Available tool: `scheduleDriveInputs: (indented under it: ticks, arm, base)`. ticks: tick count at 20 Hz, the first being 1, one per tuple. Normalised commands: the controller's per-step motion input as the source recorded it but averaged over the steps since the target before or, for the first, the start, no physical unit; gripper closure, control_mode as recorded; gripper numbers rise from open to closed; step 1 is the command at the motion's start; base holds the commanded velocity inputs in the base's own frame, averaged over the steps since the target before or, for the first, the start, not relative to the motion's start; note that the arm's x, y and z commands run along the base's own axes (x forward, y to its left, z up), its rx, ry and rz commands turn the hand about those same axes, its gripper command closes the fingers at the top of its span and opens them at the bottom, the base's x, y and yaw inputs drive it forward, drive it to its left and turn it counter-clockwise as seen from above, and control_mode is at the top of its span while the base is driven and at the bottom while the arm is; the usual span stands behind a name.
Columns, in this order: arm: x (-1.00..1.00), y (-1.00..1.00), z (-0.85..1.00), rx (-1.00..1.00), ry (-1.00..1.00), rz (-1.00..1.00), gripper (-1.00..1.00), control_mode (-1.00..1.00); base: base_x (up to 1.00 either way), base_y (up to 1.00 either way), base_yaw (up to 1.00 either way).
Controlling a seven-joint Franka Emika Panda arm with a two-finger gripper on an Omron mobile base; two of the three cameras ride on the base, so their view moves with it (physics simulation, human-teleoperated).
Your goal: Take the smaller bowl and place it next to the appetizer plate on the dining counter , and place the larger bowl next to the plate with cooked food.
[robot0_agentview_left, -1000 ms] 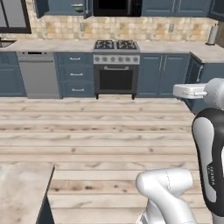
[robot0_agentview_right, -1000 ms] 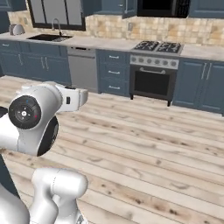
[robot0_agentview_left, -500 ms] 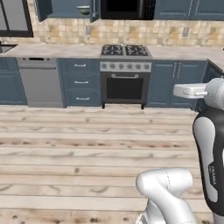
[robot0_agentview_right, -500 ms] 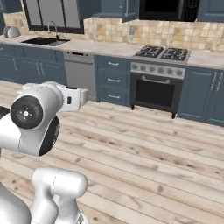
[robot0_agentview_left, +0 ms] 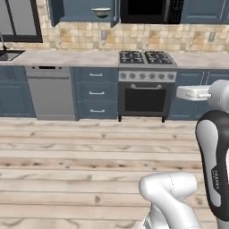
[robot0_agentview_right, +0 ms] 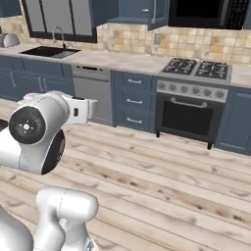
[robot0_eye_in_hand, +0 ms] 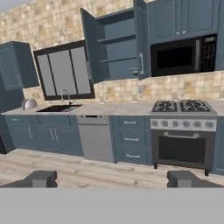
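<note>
Hand (robot0_eye_in_hand: 112, 178) wide open, empty | stove (robot0_agentview_left: 146, 57) and dishwasher (robot0_agentview_left: 50, 91) ahead; sink (robot0_agentview_right: 47, 51) left | pale bowl (robot0_agentview_left: 101, 11) in open cupboard (robot0_eye_in_hand: 114, 46), half hidden

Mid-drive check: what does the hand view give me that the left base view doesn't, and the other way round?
Hand view adds: the open upper cabinet's full shelves, the whole window, a silver domed thing beside the sink, and the wide-open jaws' dark fingertips.

Left base view adds: the white arm and a broad stretch of plank floor.

Shared: stove, oven, dishwasher, drawers, and probably the wide pale bowl on the cabinet shelf, which is tiny in the hand view.
</note>
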Motion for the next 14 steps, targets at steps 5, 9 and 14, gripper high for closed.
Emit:
scheduleDriveInputs:
  ticks: [5, 9, 14]
  arm:
    - [0.00, 0.00, 0.00, 0.00, 0.00, 0.00, -1.00, 1.00]
    - [0.00, 0.00, 0.00, 0.00, 0.00, 0.00, -1.00, 1.00]
    - [0.00, 0.00, 0.00, 0.00, 0.00, 0.00, -1.00, 1.00]
  base:
    - [1.00, 0.89, -0.09]
    - [1.00, 0.97, -0.35]
    - [1.00, 0.97, -0.34]
